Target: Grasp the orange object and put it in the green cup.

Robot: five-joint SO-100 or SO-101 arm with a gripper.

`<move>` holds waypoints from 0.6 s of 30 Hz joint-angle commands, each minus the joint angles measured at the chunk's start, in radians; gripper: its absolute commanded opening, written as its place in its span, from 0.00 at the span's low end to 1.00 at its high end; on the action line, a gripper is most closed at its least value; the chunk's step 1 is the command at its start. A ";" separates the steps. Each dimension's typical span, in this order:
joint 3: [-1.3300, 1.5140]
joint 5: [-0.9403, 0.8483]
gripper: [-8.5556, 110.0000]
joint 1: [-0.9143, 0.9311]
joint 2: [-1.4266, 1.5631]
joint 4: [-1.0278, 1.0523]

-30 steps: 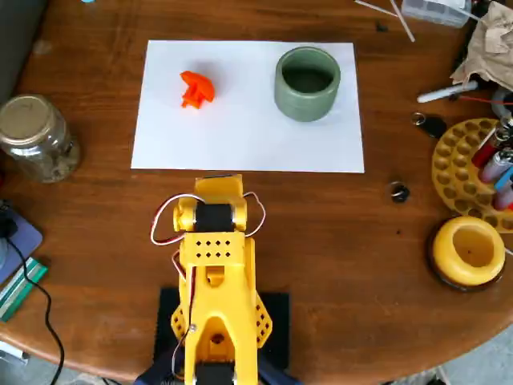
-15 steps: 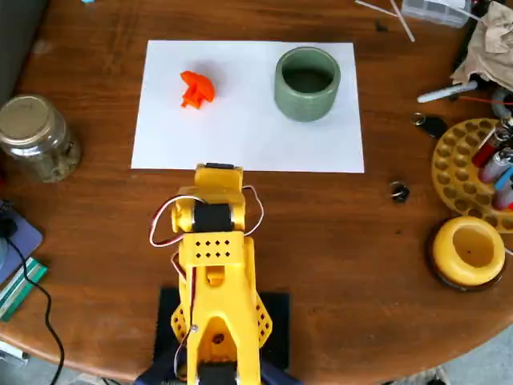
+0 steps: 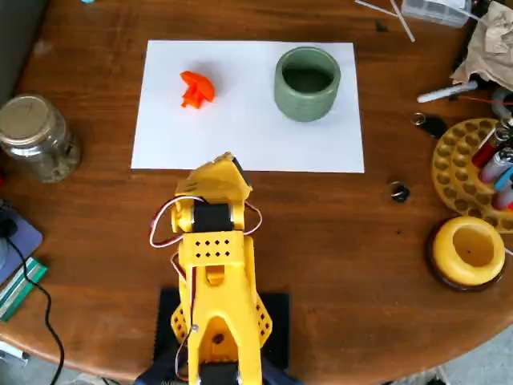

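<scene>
The orange object (image 3: 195, 89) is a small lumpy piece lying on the left part of a white paper sheet (image 3: 240, 132). The green cup (image 3: 307, 83) stands upright on the right part of the same sheet, and its dark hollow looks empty. My yellow arm is folded back over its base at the near edge of the table. My gripper (image 3: 227, 163) points at the sheet's near edge, well short of the orange object and to the left of the cup. Its jaws lie together with no gap showing, and nothing is in them.
A clear glass jar (image 3: 36, 136) stands at the left. A yellow round holder on a dark base (image 3: 471, 250) and a yellow pen rack (image 3: 477, 168) are at the right. Cables (image 3: 28, 281), a marker (image 3: 446, 93) and small clutter lie near the table's edges.
</scene>
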 commanded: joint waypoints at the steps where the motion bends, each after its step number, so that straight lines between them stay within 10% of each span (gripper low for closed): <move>1: -0.003 0.124 0.07 -0.026 0.002 -0.095; 18: -0.031 0.236 0.07 -0.058 -0.750 -0.971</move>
